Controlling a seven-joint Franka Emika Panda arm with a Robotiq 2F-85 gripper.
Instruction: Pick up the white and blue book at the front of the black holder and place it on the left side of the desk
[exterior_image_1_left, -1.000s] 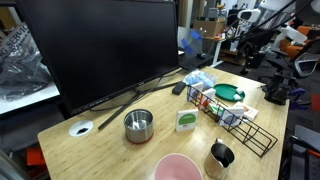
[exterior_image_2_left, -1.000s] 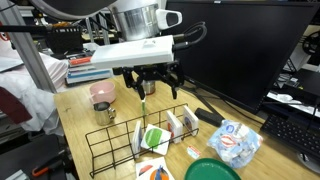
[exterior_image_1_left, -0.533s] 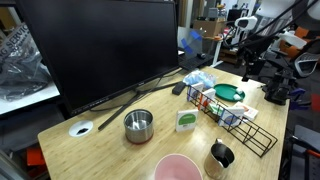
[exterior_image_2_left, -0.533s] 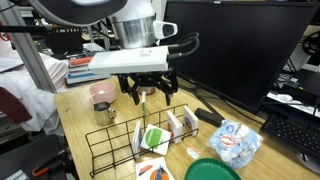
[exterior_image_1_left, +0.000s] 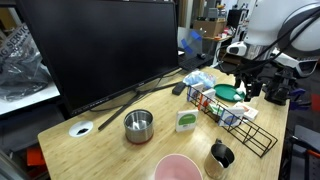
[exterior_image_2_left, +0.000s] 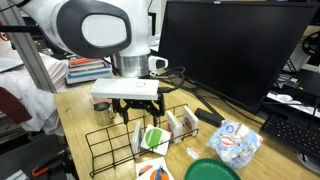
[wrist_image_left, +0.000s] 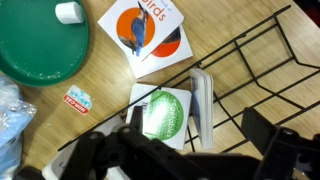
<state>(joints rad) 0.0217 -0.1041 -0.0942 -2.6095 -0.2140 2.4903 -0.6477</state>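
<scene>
Wrist view, reading left to right: a green plate (wrist_image_left: 40, 45) sits ahead of my gripper (wrist_image_left: 195, 160) and far off to its left. A bird book (wrist_image_left: 148, 35) lies flat on the desk (wrist_image_left: 105, 72), ahead of the fingers. The white book with a green disc (wrist_image_left: 165, 115) is right below the gripper, just left of centre, in the black wire holder (wrist_image_left: 255, 65), whose bars run away to the right. I see the jaws spread wide with nothing between them. In an exterior view the gripper (exterior_image_2_left: 141, 112) hangs just above the holder (exterior_image_2_left: 110, 150), over that same book (exterior_image_2_left: 152, 138).
</scene>
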